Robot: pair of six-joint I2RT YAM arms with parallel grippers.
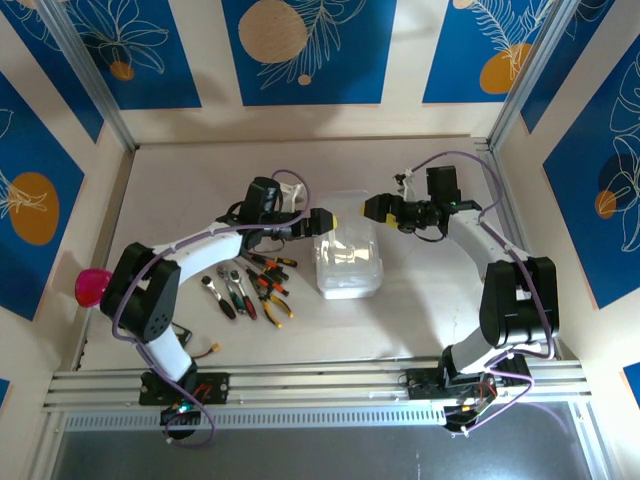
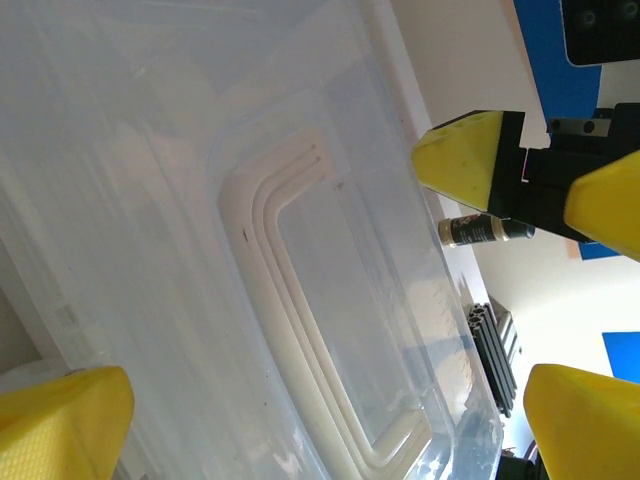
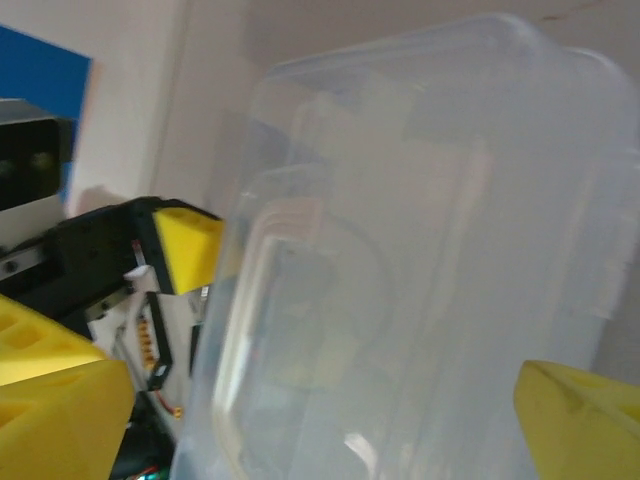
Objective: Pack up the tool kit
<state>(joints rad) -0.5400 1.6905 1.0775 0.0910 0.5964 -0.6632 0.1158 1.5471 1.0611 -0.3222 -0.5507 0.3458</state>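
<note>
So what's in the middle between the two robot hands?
The clear plastic case sits between the left gripper and the right gripper, as the top view shows.

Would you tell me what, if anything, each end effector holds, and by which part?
Nothing is clearly held: the left end effector and right end effector stand open at the far end of the clear case; contact cannot be told.

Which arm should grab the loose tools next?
Left, probably. The tools lie on the table left of the case, near the left gripper; the right gripper would have to reach across the case.
</note>
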